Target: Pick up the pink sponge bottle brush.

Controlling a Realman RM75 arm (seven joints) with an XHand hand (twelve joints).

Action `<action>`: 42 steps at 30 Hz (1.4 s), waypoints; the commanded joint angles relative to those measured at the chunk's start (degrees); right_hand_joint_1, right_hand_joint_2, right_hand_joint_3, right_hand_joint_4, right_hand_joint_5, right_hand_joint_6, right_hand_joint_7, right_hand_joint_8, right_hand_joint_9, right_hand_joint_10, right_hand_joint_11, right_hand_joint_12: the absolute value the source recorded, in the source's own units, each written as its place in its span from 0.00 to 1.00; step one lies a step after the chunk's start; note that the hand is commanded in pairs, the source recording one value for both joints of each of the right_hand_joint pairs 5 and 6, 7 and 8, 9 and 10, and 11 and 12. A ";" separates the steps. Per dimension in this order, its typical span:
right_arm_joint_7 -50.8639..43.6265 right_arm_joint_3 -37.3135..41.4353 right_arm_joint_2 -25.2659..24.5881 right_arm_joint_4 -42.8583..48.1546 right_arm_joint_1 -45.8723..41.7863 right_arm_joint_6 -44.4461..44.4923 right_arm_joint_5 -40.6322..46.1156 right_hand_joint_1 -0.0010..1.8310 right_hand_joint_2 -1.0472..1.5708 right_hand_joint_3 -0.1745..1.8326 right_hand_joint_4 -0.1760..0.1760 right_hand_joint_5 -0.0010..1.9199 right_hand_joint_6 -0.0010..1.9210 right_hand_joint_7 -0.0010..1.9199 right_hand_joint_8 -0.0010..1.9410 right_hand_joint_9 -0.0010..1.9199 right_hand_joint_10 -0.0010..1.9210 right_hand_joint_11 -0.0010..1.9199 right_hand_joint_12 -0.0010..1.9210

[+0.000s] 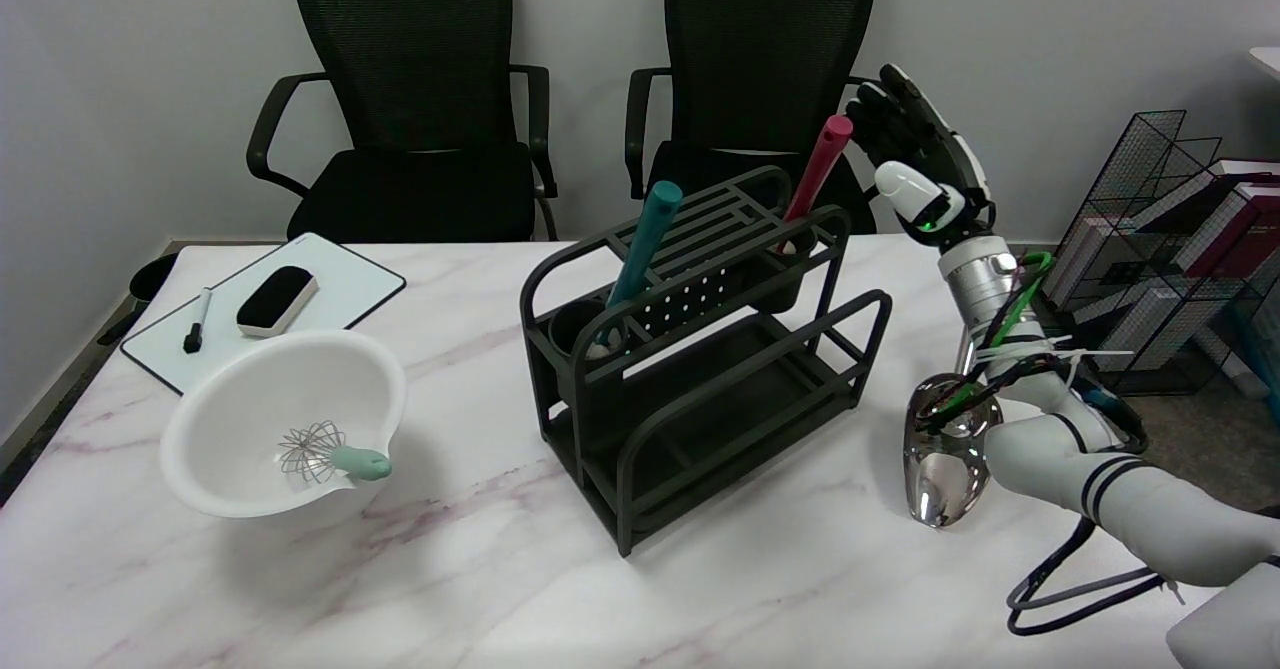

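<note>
Pink is what I steer by: the pink sponge bottle brush (pixel 820 168) stands handle-up in the back right cup of the black rack (pixel 700 349), which sits mid-table. Its sponge end is hidden inside the cup; only the handle shows, leaning so its top tips up and to the right, toward my arm.

From the head view, the only one I have, my right hand (pixel 915 164) is raised in the air just right of the handle's top, fingers spread and pointing up, holding nothing. The dark fingers (pixel 880 119) look very close to the handle tip, but I cannot tell from this angle whether they touch it or sit behind it in depth. So the brush lies to the picture's left of my palm, with its long axis running steeply down and left into the cup. I judge I need to slide left until the handle sits between thumb and fingers, close around it below the tip, then draw it out along its own lean and not straight up, or the cup rim may snag the sponge.

A teal brush (pixel 640 239) stands in the front left cup, well apart. A shiny metal scoop (pixel 940 449) lies on the marble table (pixel 450 569) beneath my forearm.
</note>
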 commanded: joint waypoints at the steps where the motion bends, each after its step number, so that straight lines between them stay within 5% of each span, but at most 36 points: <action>1: -0.47 -3.91 -1.03 -2.05 4.17 -2.06 0.00 0.65 0.28 0.72 0.50 0.10 0.10 0.16 0.16 0.17 0.17 0.16 0.16; 42: 1.77 -2.18 -1.11 13.56 -7.07 1.25 0.00 0.65 0.33 0.73 0.50 0.06 0.06 0.14 0.14 0.18 0.18 0.17 0.17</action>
